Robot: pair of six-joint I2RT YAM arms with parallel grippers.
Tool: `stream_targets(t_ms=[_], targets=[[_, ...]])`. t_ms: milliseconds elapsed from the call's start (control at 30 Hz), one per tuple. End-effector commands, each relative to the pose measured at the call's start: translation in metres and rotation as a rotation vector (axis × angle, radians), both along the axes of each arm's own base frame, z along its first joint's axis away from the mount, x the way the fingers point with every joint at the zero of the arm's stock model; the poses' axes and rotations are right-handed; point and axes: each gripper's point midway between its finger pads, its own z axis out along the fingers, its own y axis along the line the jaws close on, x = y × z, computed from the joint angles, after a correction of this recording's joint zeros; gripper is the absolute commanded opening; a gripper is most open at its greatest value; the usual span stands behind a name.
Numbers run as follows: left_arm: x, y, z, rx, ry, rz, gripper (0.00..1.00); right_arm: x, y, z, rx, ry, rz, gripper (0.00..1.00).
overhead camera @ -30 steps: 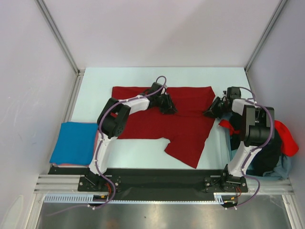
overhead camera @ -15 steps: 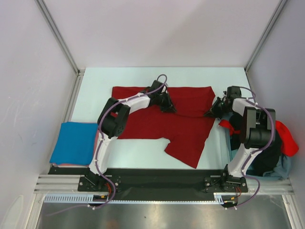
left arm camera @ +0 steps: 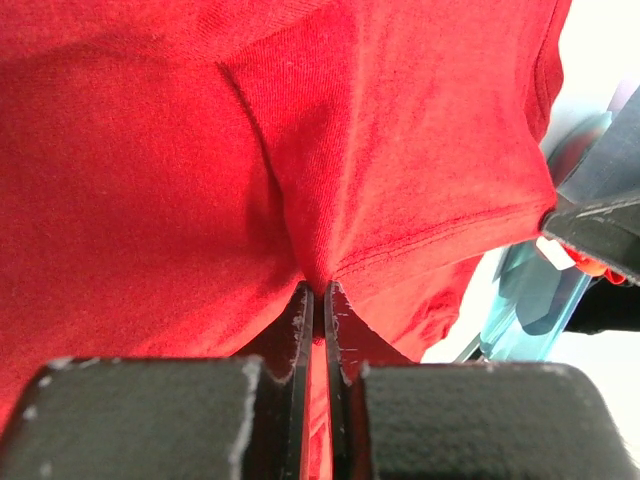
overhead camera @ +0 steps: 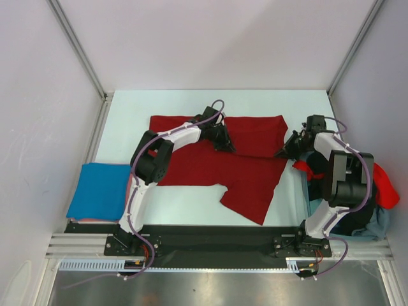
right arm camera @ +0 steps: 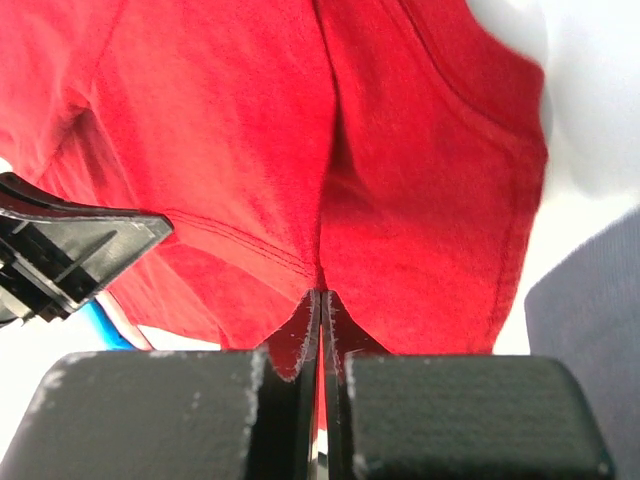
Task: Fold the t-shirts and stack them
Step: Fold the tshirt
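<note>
A dark red t-shirt (overhead camera: 210,169) lies spread across the middle of the table, its far part doubled over with a hem running across it. My left gripper (overhead camera: 227,146) is shut on a pinch of this shirt near its middle; in the left wrist view the cloth (left arm camera: 150,180) puckers into the closed tips (left arm camera: 318,292). At the shirt's right edge my right gripper (overhead camera: 281,152) is also shut on it, and the right wrist view shows red cloth (right arm camera: 220,150) gathered into its tips (right arm camera: 322,296). A bright blue t-shirt (overhead camera: 99,190) lies folded at the left.
A heap of shirts sits off the table's right edge: black (overhead camera: 357,207), brighter red (overhead camera: 384,188) and pale grey-blue (overhead camera: 379,224). Metal frame posts and white walls enclose the table (overhead camera: 172,102). The arm bases stand along the near rail.
Both grippers have closed on the dark red shirt, each pinching cloth. The right arm's elbow has shifted slightly to the right; the shirt has barely moved.
</note>
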Motion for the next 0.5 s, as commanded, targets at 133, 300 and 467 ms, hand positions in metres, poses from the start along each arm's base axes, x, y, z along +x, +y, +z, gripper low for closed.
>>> stream_targets(t_ms=[133, 300, 467], targets=[[0.011, -0.002, 0.027, -0.037, -0.043, -0.024, 0.08, -0.008, -0.003, 0.005, -0.009, 0.007, -0.032, 0.0], [0.009, -0.001, 0.021, -0.03, -0.029, -0.027, 0.09, -0.009, -0.004, 0.001, -0.01, 0.026, -0.061, 0.0], [0.006, 0.0, 0.017, -0.029, -0.015, -0.043, 0.1, -0.015, -0.004, -0.007, -0.026, 0.046, -0.095, 0.0]])
